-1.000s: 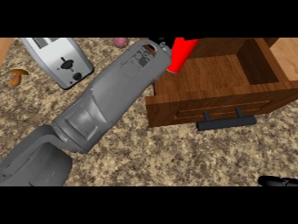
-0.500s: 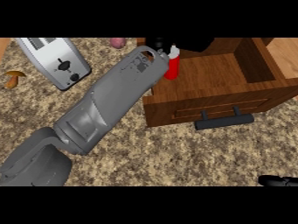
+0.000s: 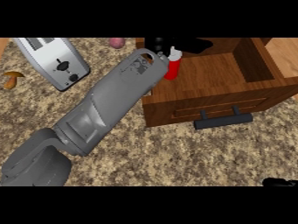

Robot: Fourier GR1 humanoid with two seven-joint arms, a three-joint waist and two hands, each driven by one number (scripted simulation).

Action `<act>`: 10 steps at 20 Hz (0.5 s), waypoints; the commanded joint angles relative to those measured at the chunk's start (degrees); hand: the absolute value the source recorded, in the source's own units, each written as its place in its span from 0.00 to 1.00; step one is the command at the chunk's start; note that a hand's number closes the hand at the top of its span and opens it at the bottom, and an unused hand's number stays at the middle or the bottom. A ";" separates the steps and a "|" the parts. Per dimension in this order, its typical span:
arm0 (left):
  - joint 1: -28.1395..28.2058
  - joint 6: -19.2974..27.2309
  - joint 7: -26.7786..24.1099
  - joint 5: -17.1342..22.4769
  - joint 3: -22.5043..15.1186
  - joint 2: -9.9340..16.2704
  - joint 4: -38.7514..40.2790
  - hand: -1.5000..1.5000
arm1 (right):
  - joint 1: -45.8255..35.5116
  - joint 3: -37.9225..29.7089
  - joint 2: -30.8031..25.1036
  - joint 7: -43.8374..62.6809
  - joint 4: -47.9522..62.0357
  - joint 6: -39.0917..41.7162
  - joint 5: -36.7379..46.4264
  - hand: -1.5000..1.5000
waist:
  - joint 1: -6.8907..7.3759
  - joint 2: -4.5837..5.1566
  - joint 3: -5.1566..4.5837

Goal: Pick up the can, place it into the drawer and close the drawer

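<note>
The red can (image 3: pixel 171 70) with a pale top stands upright at the left side of the open wooden drawer (image 3: pixel 216 74), its base low inside. My left hand (image 3: pixel 159 44) reaches in from the lower left and curls round the can's top, hiding part of it. The drawer's black handle (image 3: pixel 223 120) faces me on its front panel. Only a black sliver of my right hand (image 3: pixel 286 182) shows at the lower right edge, resting apart from the drawer.
A silver toaster (image 3: pixel 56 62) lies on the speckled counter (image 3: pixel 177 153) at the upper left. A small brown mushroom (image 3: pixel 12 78) sits left of it. A pinkish round thing (image 3: pixel 116 42) peeks out behind the drawer's left corner.
My left hand has brought the can from a tilted pose above the drawer's left wall down into the drawer, and the can now stands upright. The view has shifted slightly right.
</note>
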 commanded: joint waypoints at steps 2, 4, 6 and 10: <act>-0.45 0.88 -0.57 2.24 0.27 0.00 -0.27 0.00 | -0.56 0.28 -3.06 -2.91 -2.16 0.34 6.56 0.00 | 0.53 -0.04 -0.03; -0.66 0.55 -1.17 3.34 1.12 0.00 -0.59 0.00 | -0.21 0.31 -4.24 -4.22 -3.54 0.76 8.59 0.00 | 1.12 -0.24 -0.05; 0.20 -1.89 -1.86 4.30 1.47 0.00 -0.53 0.00 | -0.46 1.75 -4.79 -3.41 -4.83 0.72 11.11 0.00 | 2.01 -0.35 -0.09; -0.23 -0.82 -4.93 6.77 3.69 0.00 -1.39 0.00 | -1.63 6.49 -4.79 -6.78 -2.50 0.03 18.90 0.00 | 2.77 -0.15 -0.07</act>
